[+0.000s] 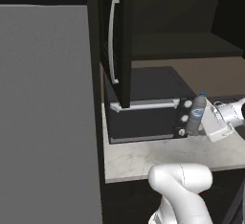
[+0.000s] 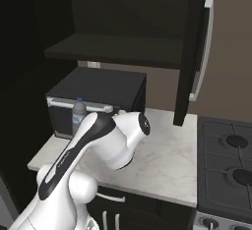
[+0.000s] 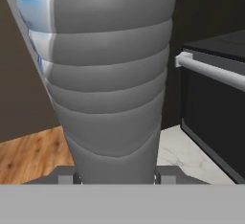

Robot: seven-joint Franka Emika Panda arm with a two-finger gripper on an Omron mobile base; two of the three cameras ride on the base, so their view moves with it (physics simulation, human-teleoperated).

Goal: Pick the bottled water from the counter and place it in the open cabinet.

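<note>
At nine o'clock in the left base view, a tall grey refrigerator side (image 1: 48,113) is seen, which the right base view lacks; there a black gas stove with round burners (image 2: 227,167) is shown at four o'clock instead. The dark, near-black open wall cabinet (image 1: 186,46) with its long silver bar handle is seen at twelve o'clock in both base views, its shelf bare. Below it, the white-grey marble counter (image 2: 167,160) is seen carrying a black microwave with a silver handle (image 1: 143,106). The small clear plastic bottled water with blue cap (image 1: 196,114) is seen at three o'clock in the left base view, slightly tilted in front of the microwave's right end, just above the counter. The white two-finger gripper (image 1: 210,122) is closed around its lower body from the right. In the hand view the ribbed bottle wall is seen clamped between the two fingertips (image 3: 67,177) at six o'clock.
</note>
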